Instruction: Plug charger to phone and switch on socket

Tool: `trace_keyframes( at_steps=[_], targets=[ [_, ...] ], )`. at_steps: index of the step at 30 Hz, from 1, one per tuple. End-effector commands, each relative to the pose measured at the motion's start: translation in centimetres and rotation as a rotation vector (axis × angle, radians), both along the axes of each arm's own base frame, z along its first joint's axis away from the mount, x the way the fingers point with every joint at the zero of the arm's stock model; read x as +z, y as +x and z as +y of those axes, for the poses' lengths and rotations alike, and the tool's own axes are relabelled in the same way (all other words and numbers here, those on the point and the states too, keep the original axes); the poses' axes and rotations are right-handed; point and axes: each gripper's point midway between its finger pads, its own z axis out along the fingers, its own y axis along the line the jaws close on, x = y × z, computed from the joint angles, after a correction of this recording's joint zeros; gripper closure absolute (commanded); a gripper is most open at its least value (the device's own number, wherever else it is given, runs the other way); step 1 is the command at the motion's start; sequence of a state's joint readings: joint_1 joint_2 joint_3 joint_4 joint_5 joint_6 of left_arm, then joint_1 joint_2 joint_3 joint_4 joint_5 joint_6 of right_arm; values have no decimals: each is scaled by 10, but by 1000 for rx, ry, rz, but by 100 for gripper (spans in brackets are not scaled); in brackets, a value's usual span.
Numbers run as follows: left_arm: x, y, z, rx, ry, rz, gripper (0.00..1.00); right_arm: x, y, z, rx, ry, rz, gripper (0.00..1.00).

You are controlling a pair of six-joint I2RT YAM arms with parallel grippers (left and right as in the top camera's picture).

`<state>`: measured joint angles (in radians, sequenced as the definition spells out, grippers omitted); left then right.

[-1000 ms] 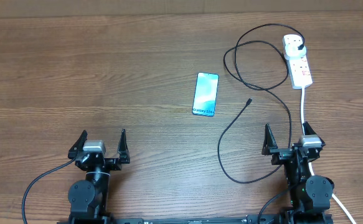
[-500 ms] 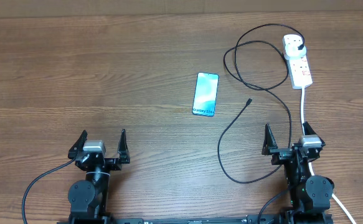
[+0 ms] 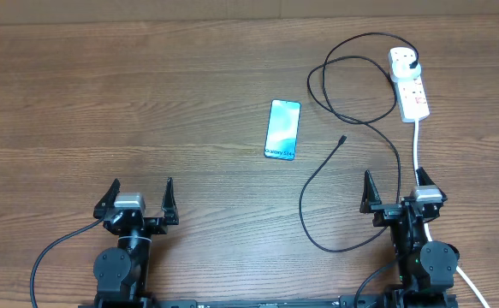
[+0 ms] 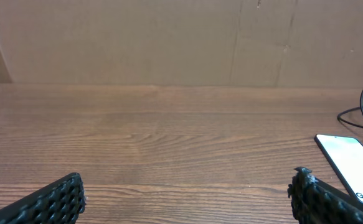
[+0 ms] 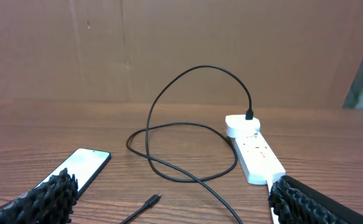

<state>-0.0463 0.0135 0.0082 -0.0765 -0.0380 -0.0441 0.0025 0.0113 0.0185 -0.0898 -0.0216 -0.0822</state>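
The phone (image 3: pixel 283 129) lies flat mid-table, teal screen up; it also shows in the left wrist view (image 4: pixel 350 160) and the right wrist view (image 5: pixel 75 167). The charger cable (image 3: pixel 352 120) loops from its black plug (image 3: pixel 414 63) in the white socket strip (image 3: pixel 410 84) to the free connector tip (image 3: pixel 342 139), which lies right of the phone. The tip also shows in the right wrist view (image 5: pixel 152 199), as does the strip (image 5: pixel 253 149). My left gripper (image 3: pixel 138 202) and right gripper (image 3: pixel 396 192) are open and empty near the table's front edge.
The strip's thick white cord (image 3: pixel 417 145) runs down toward my right arm and passes beside it. A brown cardboard wall (image 5: pixel 181 50) stands behind the table's far edge.
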Motion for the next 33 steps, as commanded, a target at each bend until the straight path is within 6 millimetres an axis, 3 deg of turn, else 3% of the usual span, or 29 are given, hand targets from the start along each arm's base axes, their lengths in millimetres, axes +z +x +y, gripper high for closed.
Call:
trace_keyframes(
  at_steps=[1, 4, 5, 9, 12, 18, 23, 26, 28, 33],
  targets=[
    [1, 0, -3, -18, 20, -8, 0, -2, 0, 1, 3, -5, -2, 0],
    [3, -2, -26, -141, -145, -1, 0, -2, 0, 1, 3, -5, -3, 0],
    [11, -5, -41, -221, -265, -17, 0, -2, 0, 1, 3, -5, -2, 0],
    [42, -10, -54, -314, -406, -108, 0, -2, 0, 1, 2, -5, -3, 0],
    [66, -17, -65, -404, -407, -190, 0, -2, 0, 1, 3, -5, -2, 0],
    [144, -47, -64, -471, -354, -514, 0, -2, 0, 1, 3, -5, -2, 0],
    [210, -71, -48, -393, -293, -662, 0, -2, 0, 1, 3, -5, -2, 0],
    [239, -73, -49, -362, -213, -585, 0, -2, 0, 1, 3, -5, -2, 0],
    [245, -63, -49, -337, -186, -429, 0, -2, 0, 1, 3, -5, -3, 0],
    [222, -34, -51, -290, -145, 151, 0, -2, 0, 1, 3, -5, -2, 0]
  ],
)
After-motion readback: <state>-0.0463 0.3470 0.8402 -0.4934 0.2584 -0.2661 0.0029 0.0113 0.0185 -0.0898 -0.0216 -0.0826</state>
